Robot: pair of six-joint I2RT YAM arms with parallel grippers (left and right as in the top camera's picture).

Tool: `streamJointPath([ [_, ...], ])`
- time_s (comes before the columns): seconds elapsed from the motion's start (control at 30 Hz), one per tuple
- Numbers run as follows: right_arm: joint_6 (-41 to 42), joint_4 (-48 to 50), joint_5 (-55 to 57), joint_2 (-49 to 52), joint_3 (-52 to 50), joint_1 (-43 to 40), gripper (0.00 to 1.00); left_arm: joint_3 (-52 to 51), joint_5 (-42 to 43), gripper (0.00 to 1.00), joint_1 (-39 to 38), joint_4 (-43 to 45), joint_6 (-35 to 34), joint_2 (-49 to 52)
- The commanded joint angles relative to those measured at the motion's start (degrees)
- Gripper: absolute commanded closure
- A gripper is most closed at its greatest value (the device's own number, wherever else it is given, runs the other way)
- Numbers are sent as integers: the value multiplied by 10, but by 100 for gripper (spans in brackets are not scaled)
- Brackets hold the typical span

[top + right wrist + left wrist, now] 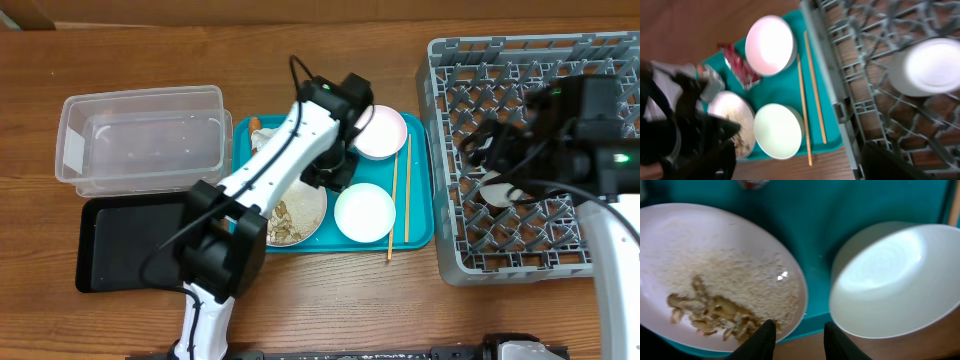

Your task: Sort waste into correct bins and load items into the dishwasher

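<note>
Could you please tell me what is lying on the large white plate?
On the plate lie beige food scraps and rice; part of its rim is hidden behind the left pincer.

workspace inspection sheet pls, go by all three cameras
surface: wooden table
job's things: plate with scraps, two bowls, chopsticks and red wrapper on the teal tray; clear tub and black tray beside it; white dish in the grey rack
clutter: nothing seen
grippers: left pincer open, over the plate-bowl gap; right pincer over the rack, open
cables: black cable looping off the left arm
surroundings: nothing seen
</note>
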Motion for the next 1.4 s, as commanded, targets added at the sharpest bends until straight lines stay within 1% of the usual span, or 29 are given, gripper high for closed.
streamJointPath([
  [0.0, -25, 17, 16, 19, -54, 92, 21, 8, -30, 65, 57, -14, -32, -78],
  [0.07, -12, 37, 49, 34, -82, 142, 23, 8, -30, 63, 98, -21, -40, -126],
  [0.13, 9, 53, 83, 51, -101, 177, 29, 8, -30, 61, 134, -24, -51, -167],
  [0.2, 29, 69, 119, 73, -116, 205, 31, 8, -30, 59, 184, -24, -70, -219],
  [0.33, 30, 114, 138, 123, -132, 235, 41, 8, -30, 43, 283, -23, -98, -305],
  [0.37, 32, 122, 138, 135, -132, 236, 43, 8, -29, 34, 304, -24, -101, -323],
  [0.4, 40, 139, 138, 164, -132, 237, 52, 8, -28, 21, 351, -28, -101, -357],
  [0.43, 40, 143, 138, 177, -132, 237, 54, 8, -29, 12, 365, -31, -101, -365],
  [0.47, 40, 146, 138, 191, -132, 237, 56, 8, -30, 0, 382, -38, -101, -374],
  [0.53, 40, 147, 132, 220, -132, 237, 62, 8, -30, 0, 405, -49, -101, -385],
  [0.63, 39, 146, 101, 256, -132, 237, 66, 8, -36, 0, 422, -64, -99, -388],
  [0.7, 40, 146, 98, 267, -132, 239, 70, 8, -54, 0, 423, -68, -99, -387],
  [0.87, 40, 155, 90, 268, -132, 240, 72, 8, -71, 0, 423, -68, -99, -387],
  [0.93, 40, 161, 90, 268, -132, 240, 76, 8, -71, 0, 423, -68, -99, -387],
  [1.03, 40, 170, 88, 268, -132, 242, 80, 8, -71, 0, 423, -68, -99, -387],
  [1.3, 52, 195, 87, 268, -132, 257, 81, 8, -70, 0, 423, -68, -99, -387],
  [1.33, 63, 196, 88, 268, -132, 257, 87, 8, -71, 0, 423, -68, -99, -387],
  [1.37, 72, 196, 89, 268, -132, 257, 91, 8, -70, 0, 423, -68, -99, -387],
])
